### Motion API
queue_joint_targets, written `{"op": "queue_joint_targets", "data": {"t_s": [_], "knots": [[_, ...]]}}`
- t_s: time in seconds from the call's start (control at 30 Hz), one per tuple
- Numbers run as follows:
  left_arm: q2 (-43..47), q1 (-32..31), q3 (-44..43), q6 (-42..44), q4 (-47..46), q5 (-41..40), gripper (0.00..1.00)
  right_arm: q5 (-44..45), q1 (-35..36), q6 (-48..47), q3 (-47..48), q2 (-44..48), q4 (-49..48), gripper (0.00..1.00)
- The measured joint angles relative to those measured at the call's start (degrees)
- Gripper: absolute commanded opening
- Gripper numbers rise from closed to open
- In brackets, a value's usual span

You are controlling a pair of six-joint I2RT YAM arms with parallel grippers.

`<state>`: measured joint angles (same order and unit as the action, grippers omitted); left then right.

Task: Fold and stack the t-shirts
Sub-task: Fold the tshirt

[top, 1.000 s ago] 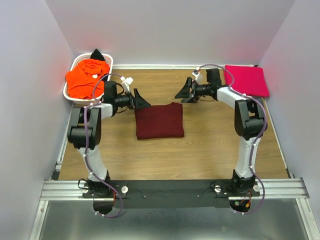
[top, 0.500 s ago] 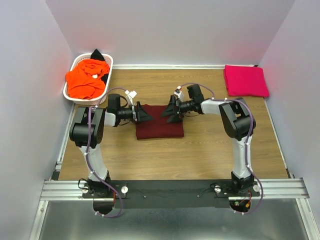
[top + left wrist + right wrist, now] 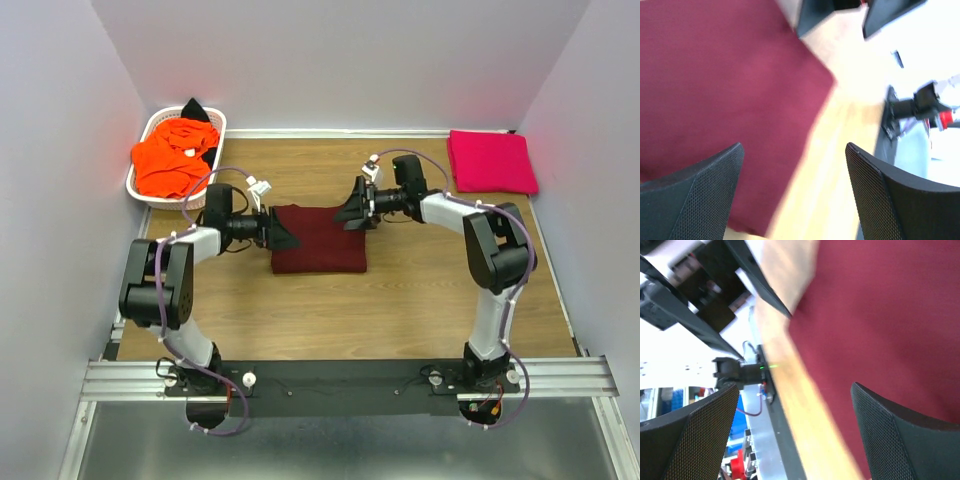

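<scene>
Two grippers, jaws apart and empty, flank the folded dark maroon cloth t-shirt mid wooden surface: left gripper at its left edge, right gripper at its far right corner. Folded bright pink cloth t-shirt, judged the stack site, sits far right, nearer the right gripper

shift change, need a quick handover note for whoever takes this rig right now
Left gripper: open, empty, at the left edge of the maroon shirt.
Right gripper: open, empty, above that shirt's far right corner.
Maroon shirt: folded, mid-table.
Pink shirt: folded, far right corner of the table.
Orange shirt and black shirt: unfolded in the basket, far left.
Done: two shirts folded.
Left: stack maroon with pink, then fold and stack orange and black.
</scene>
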<state>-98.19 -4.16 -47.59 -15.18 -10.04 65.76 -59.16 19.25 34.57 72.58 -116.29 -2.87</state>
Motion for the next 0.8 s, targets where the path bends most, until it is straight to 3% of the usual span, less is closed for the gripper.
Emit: {"op": "queue_joint_targets", "data": {"t_s": [0.13,0.3,0.4,0.53,0.8], "knots": [[4.26,-4.46,3.58,-0.72,-1.03,1.73,0.93,-0.2,3.82,3.17,-2.1,5.27,-1.51,1.0],[1.16,-8.52,5.16,-4.33,-3.54,3.39,0.95,-0.92,9.14,8.98,-5.97,3.91,-5.92,1.0],[-6.38,-8.11,3.78,-5.79,-5.14,4.28,0.96,-1.09,9.57,11.1,-7.02,-0.98,-6.99,1.0],[-11.93,-5.27,1.57,-8.17,-7.1,11.45,0.96,-3.85,8.09,13.03,-7.96,-5.05,-9.6,1.0],[-14.27,-1.53,1.55,-8.5,-8.35,17.35,0.96,-7.23,5.92,11.98,-11.3,-4.17,-12.96,1.0]]}}
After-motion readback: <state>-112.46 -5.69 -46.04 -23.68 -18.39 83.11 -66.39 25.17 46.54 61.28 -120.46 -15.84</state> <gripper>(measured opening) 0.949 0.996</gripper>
